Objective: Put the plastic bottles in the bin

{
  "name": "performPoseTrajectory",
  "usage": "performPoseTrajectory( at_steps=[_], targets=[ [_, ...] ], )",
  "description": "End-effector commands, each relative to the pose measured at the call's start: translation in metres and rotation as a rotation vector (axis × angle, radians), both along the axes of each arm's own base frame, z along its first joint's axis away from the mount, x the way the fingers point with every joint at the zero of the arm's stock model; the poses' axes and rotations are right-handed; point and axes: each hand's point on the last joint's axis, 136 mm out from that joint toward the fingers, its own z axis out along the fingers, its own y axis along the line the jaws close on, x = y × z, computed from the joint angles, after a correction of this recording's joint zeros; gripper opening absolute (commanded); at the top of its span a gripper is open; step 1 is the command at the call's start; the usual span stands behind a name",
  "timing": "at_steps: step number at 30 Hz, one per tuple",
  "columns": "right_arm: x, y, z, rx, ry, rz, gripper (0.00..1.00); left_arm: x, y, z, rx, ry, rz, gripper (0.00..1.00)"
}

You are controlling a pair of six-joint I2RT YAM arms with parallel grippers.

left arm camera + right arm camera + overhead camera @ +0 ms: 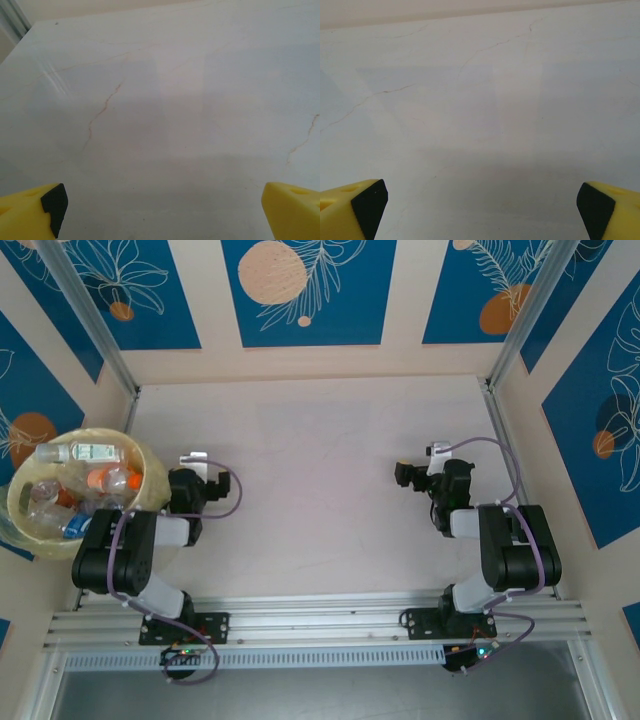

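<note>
Both sets of jaws stand wide apart with nothing between them: the left gripper (160, 212) has its yellow fingertips (27, 212) at the far corners of its wrist view, looking down on bare pale table (165, 100), and the right gripper (480, 210) reads the same from its own camera. From overhead I see both arms folded back close to their bases. That looks to me like a rest pose rather than a reach. The bin (18, 502) sits at the left edge, just beside the left arm (115, 550), which I take to be why that arm does the dropping. Every one of the plastic bottles (92, 452) I can make out lies inside it, heaped, a clear one with a pale label across the top and orange-capped ones beneath. I judge the job is done, so open, unloaded jaws make sense.
</note>
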Motion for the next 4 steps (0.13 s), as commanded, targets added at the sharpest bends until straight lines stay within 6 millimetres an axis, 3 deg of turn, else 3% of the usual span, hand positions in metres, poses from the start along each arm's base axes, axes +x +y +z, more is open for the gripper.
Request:
performPoseTrajectory(
  at_steps=[1,4],
  targets=[
    [0.0041,-0.0016,0.0039,0.009,-0.009,-0.011,0.99,0.0010,0.0013,0.0084,-0.008,-0.043,0.022,1.00],
    [0.0034,-0.0010,0.0042,0.003,-0.013,-0.010,0.99,0.0011,0.0019,0.0093,-0.009,-0.046,0.025,1.00]
  ],
)
